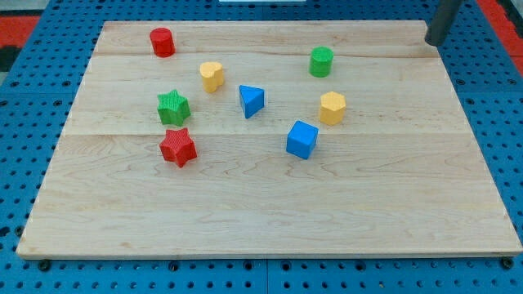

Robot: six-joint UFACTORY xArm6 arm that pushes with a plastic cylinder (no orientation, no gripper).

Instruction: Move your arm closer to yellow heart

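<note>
Wooden board (270, 204) on blue pegboard (33, 49), my tip (433, 42) top right, far from yellow heart (212, 76), no jaws seen

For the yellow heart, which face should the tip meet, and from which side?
No gripper here, so contact rather than a grip. My tip sits at the view's top right; the yellow heart lies leftward. Probably best to meet its right face, passing above the green cylinder.
</note>
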